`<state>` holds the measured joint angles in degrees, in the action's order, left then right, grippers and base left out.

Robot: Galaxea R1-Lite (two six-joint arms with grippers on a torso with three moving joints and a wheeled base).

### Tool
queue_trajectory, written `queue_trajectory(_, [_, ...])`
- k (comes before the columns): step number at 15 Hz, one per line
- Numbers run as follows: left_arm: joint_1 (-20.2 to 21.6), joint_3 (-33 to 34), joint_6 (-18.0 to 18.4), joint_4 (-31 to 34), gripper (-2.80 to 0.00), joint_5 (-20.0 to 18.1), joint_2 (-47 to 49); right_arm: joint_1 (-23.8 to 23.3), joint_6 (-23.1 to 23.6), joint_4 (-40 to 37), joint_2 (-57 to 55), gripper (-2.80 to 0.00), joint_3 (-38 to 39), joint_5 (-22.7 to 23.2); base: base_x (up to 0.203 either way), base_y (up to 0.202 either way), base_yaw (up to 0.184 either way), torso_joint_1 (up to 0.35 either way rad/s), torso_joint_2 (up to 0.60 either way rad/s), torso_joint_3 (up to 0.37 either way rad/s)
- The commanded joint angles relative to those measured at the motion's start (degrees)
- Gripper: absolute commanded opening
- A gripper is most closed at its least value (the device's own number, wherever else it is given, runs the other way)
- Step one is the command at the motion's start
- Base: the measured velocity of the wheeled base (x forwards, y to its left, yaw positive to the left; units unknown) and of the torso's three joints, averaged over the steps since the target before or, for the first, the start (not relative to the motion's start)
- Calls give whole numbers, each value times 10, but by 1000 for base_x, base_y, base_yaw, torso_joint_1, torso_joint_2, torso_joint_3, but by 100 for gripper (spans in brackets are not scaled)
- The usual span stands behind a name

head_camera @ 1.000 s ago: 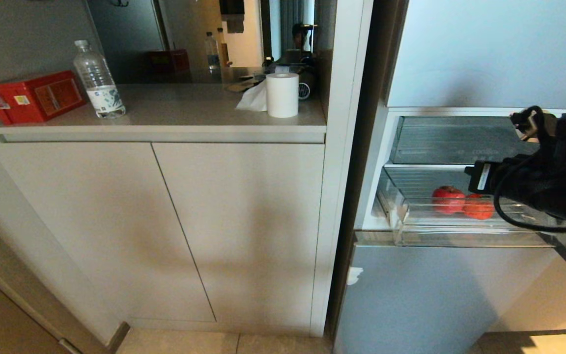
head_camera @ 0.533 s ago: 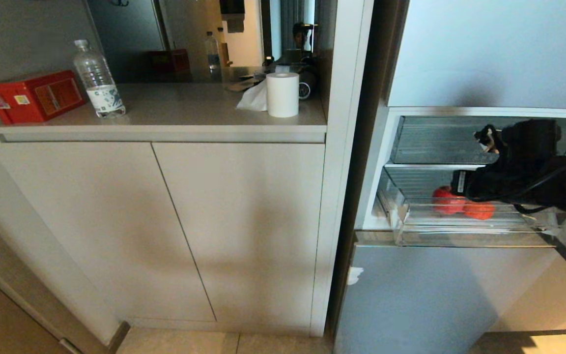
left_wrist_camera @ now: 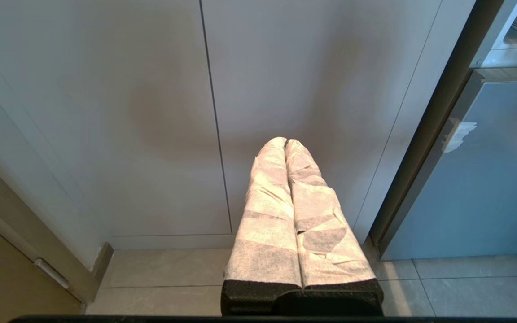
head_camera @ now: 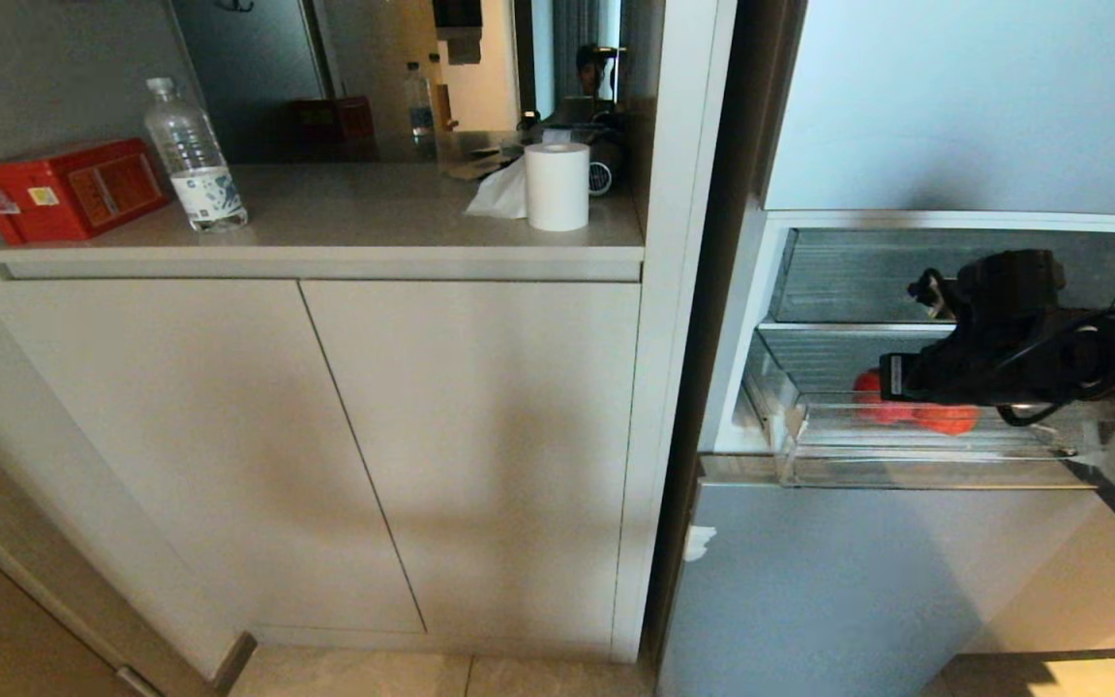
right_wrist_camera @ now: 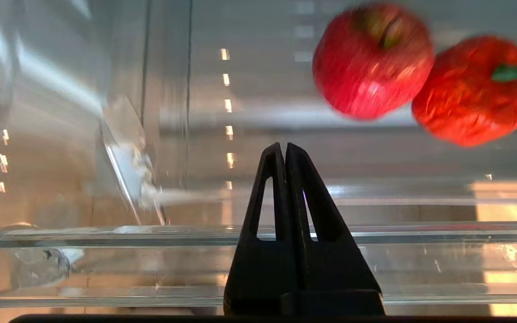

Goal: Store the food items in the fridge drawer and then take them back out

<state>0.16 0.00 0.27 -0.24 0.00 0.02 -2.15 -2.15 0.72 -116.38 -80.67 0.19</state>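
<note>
My right gripper [right_wrist_camera: 285,150] hangs over the fridge drawer [right_wrist_camera: 258,233], its black fingers [right_wrist_camera: 269,188] pressed flat together and holding nothing. They point down past the tall clear front lip, which lies between me and the food. Two items rest on the ribbed floor, touching each other: a red apple [right_wrist_camera: 373,60] and, just beside it, the red-orange one with a green stem [right_wrist_camera: 474,92]. Both lie off to one side of my fingertips (so I judge I must shift sideways and spread the fingers before any grasp). The food already sits inside, and I take this as the start of pulling the drawer further out. My left gripper [left_wrist_camera: 285,143], padded fingers closed and empty, is parked low before the cupboard doors [left_wrist_camera: 151,112]. On the bench [head_camera: 345,208] stand a water bottle [head_camera: 195,160], a red box [head_camera: 64,189] and a paper roll [head_camera: 557,186], well apart from the work.
</note>
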Motion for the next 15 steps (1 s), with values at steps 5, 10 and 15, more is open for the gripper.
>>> queue_trajectory(5, [0,1,0,0,-280,0,-1,-3,0,-222,79,-280,-24,0,0,0,0,0,0,0])
queue_trajectory(10, [0,1,0,0,-280,0,-1,-14,-7,-274,87,-280,-53,-5,0,0,0,0,0,0])
queue_trajectory(15, [0,1,0,0,-280,0,-1,-41,-2,-274,38,-280,-82,-16,0,0,0,0,0,0])
